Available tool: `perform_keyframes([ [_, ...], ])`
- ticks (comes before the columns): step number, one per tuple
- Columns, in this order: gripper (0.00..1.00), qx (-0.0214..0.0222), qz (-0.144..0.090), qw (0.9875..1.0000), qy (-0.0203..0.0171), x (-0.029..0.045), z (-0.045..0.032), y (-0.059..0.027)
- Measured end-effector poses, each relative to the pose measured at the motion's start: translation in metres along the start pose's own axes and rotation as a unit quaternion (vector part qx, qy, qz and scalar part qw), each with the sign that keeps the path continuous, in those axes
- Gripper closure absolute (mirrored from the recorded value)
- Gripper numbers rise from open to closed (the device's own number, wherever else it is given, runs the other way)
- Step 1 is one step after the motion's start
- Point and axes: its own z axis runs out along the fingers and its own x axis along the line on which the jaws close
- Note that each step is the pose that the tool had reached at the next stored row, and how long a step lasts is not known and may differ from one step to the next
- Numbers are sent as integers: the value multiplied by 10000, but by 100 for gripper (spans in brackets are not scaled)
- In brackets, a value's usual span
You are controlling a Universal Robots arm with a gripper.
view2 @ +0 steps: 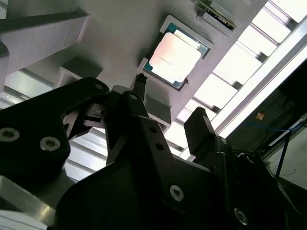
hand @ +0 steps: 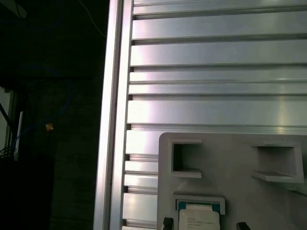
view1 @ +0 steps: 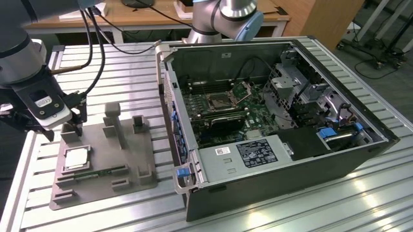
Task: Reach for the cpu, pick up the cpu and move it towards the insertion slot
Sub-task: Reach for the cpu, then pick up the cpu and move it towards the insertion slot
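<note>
Cpu (view1: 76, 158) sits flat in grey fixture (view1: 139, 154) recess; gripper (view1: 63, 131) hovers close above it, fingers spread apart, nothing held.

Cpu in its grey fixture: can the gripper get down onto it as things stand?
Probably yes. The gripper hangs open above the cpu, which lies face-up and uncovered in its grey fixture; nothing stands between them.

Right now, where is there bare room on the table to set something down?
Bare slatted table lies in front of the open computer case, toward the exterior view's right. A narrow strip runs between the grey fixture and the case. Crowded: the fixture, where the open gripper hangs by the cpu, and the case's inside.
</note>
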Motion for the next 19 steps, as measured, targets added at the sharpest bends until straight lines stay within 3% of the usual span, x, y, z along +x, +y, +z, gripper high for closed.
perform_keyframes([
  [12, 40, 16, -1, 10000, 1, 1, 15, 0],
  [13, 40, 15, -1, 10000, -1, 2, 22, -1],
  [14, 33, 15, 0, 10000, -2, 2, 34, -2],
  [19, 33, 36, -1, 10000, 1, 6, 107, -12],
])
